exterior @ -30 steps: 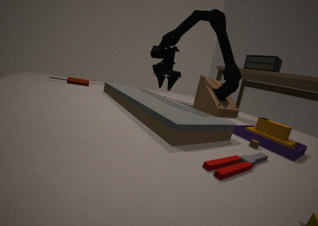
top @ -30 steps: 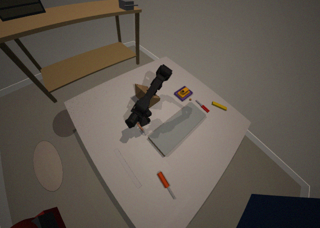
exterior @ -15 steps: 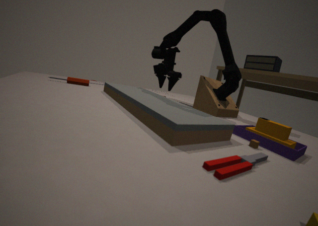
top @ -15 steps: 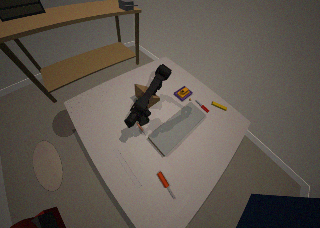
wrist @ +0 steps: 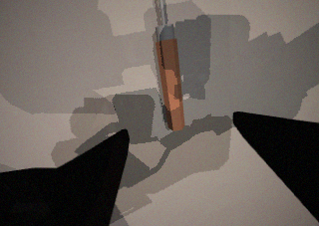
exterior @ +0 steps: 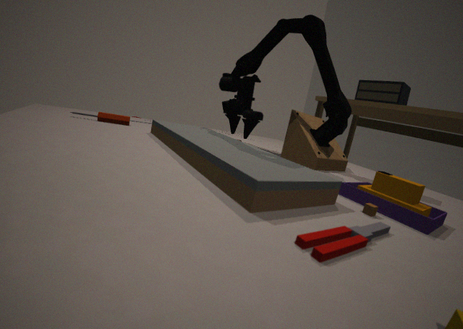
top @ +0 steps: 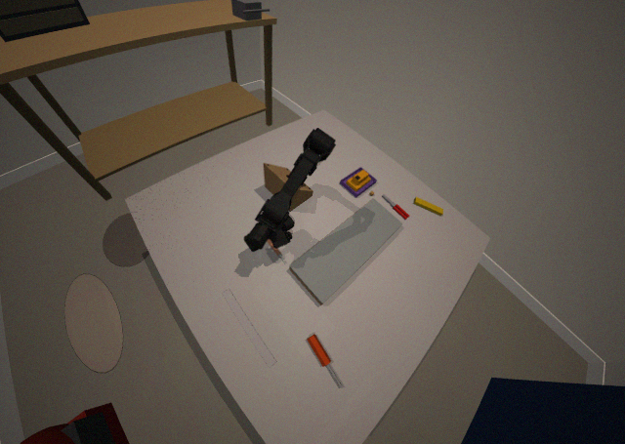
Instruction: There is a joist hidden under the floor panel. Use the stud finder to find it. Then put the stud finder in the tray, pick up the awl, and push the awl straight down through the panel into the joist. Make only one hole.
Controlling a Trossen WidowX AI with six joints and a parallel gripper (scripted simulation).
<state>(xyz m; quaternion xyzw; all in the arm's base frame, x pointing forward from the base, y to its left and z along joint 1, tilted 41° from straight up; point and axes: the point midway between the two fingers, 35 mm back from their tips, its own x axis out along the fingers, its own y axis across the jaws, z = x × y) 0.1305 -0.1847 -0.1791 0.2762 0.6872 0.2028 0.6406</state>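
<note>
1. Hand: wide, nothing between its fingers. It points down above the desk, left of centre in the top view.
2. Awl: lying under the hand, partly hidden from above. In the wrist view, brown handle near centre, metal shaft running out past the top edge.
3. Stud finder: yellow, in the purple tray, right of centre from above; right side of the exterior view.
4. Floor panel: grey top, brown sides, lying diagonally across mid-frame from above.
5. Small brown block: just beside the tray, apart from it.
6. Red-handled pliers: near the panel; lower right in the exterior view.
7. Yellow bar: right of the pliers from above; cropped at the exterior's lower right corner.
8. Orange-handled tool: lower middle from above, well apart from the hand.
</note>
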